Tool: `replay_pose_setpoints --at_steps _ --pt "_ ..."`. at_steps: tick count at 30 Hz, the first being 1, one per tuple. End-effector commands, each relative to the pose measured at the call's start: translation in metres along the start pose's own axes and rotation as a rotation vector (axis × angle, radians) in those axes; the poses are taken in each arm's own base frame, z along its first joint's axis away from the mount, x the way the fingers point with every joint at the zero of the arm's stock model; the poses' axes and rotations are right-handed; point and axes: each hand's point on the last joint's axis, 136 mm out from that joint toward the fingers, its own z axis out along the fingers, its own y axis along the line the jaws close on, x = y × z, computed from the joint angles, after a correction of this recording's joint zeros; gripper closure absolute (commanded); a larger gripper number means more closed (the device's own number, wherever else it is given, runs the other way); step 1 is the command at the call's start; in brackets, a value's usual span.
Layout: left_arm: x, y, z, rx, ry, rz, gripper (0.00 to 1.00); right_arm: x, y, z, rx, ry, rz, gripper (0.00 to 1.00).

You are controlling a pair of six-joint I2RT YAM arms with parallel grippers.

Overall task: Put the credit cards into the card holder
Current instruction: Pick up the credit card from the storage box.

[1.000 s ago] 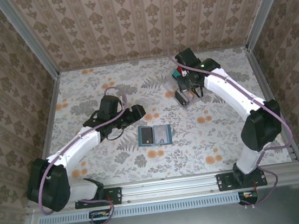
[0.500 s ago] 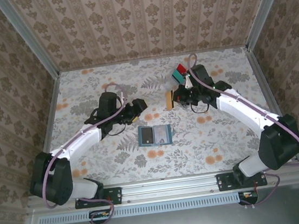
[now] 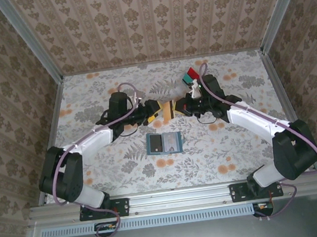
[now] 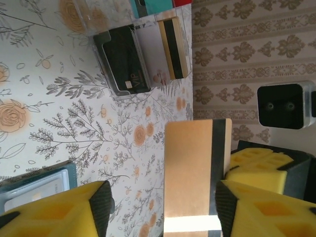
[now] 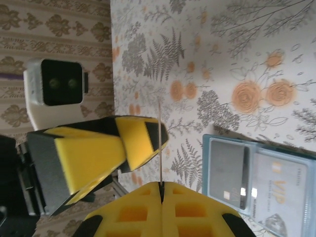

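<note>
A tan-brown credit card [image 3: 165,109] with a dark stripe hangs upright above the table's middle, and my right gripper [image 3: 175,107] is shut on its edge. In the right wrist view the card [image 5: 160,148] shows edge-on, rising out of the closed right gripper [image 5: 161,190]. My left gripper [image 3: 157,109] faces it from the left, open. Its yellow pads stand on either side of the card [image 4: 195,173], with a clear gap on the left side. The card holder [image 3: 164,144] lies open flat just in front. It holds a dark card and a whitish one [image 5: 276,185].
A clear tray [image 4: 118,84] behind the grippers holds a dark card [image 4: 123,59] and more cards on edge [image 4: 173,47]. Red and teal pieces [image 3: 190,78] sit at its far end. The patterned walls close off the back and sides.
My right gripper carried the tan card from the tray leftward to the middle. My left gripper swung right to meet it, and its jaws have narrowed around the card.
</note>
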Motion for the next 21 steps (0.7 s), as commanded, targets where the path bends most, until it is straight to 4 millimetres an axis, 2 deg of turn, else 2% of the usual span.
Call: replay_pose_setpoints --at_steps 1,13,16,21 --pt "-0.001 -0.026 0.005 0.093 0.030 0.033 0.47 0.006 0.012 0.005 -0.065 0.034 0.002 0.96" --pt "0.000 -0.023 0.003 0.076 0.016 0.035 0.89 0.009 0.005 0.015 -0.073 0.062 0.018 0.88" --pt "0.000 -0.024 0.002 0.077 0.015 0.036 0.93 0.010 0.007 0.017 -0.095 0.069 0.021 0.85" --pt "0.001 -0.024 0.001 0.081 0.024 0.037 0.94 0.010 0.013 0.020 -0.151 0.083 0.032 0.80"
